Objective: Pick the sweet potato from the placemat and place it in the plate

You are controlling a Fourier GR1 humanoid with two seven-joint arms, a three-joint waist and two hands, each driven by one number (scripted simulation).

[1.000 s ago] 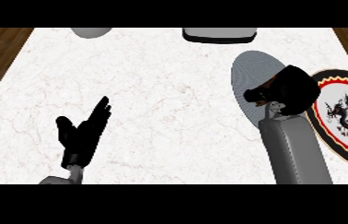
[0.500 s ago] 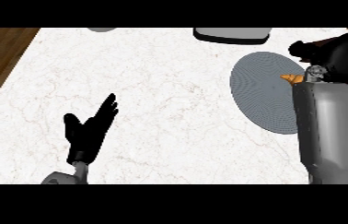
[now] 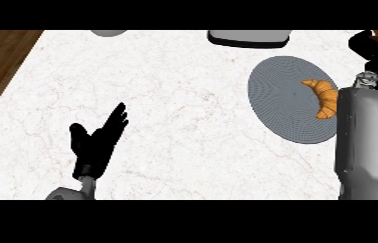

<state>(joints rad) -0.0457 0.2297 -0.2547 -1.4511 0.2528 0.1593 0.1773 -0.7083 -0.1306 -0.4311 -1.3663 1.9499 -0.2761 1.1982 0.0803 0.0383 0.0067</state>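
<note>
Marble worktop (image 3: 192, 112) lies bare across its wide middle. Left hand (image 3: 96, 142) rests open near the lower left, fingers straight. Right forearm (image 3: 358, 137) runs up the right edge; an orange, crescent-shaped sweet potato (image 3: 322, 97) lies on the grey placemat (image 3: 284, 99) beside it. Right hand (image 3: 363, 43) sits at the far right edge, finger state unclear.

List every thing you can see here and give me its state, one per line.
Placemat: flat on the counter, croissant-shaped orange item on it.
Orange item: lying on the placemat's right part, untouched.
Left hand: open, resting at lower left, holding nothing.
Right hand: at the right edge, fingers not clear.
Grey dish: at the far edge, contents not visible.
</note>
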